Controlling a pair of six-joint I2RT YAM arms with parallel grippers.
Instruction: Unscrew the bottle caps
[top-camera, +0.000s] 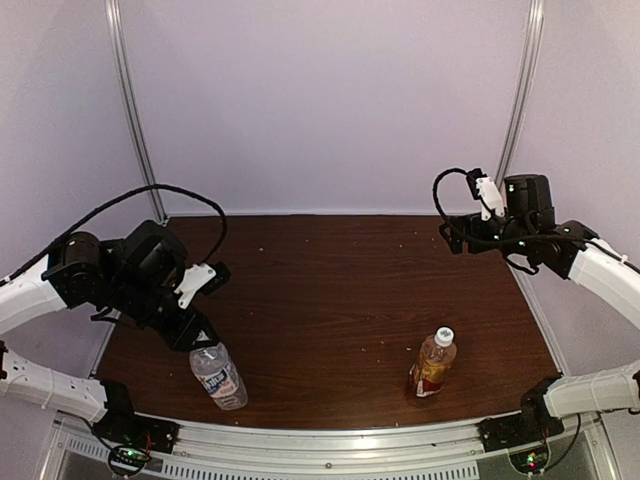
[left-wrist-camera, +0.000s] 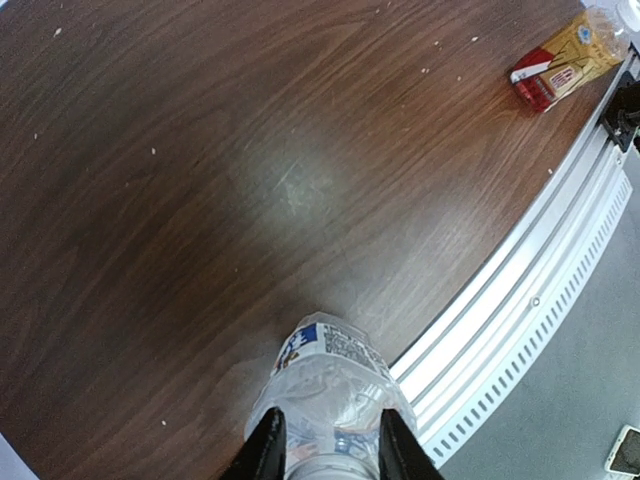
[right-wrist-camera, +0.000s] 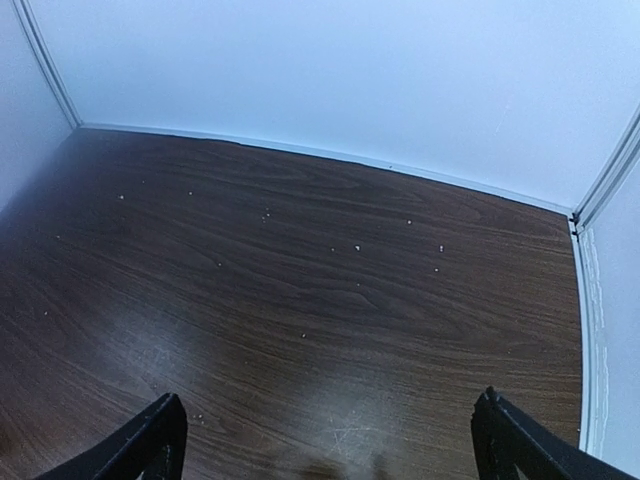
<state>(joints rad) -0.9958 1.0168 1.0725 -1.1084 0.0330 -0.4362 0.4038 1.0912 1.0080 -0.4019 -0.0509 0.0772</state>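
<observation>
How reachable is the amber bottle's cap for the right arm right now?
Probably yes. The right gripper is open and empty, up at the back right; the amber bottle stands upright near the front edge, white cap exposed, bare table between. The left gripper is at the clear bottle.

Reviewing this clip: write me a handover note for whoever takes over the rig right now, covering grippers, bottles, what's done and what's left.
The left gripper straddles the top of the clear bottle at the front left of the table; it is clamped on the bottle.
The right gripper is open and empty, raised over the back right.
The amber bottle stands front right, untouched, with its white cap on.
Done: no cap is seen off; the clear bottle's cap is hidden by the gripper.
Left: unscrew both caps.
</observation>
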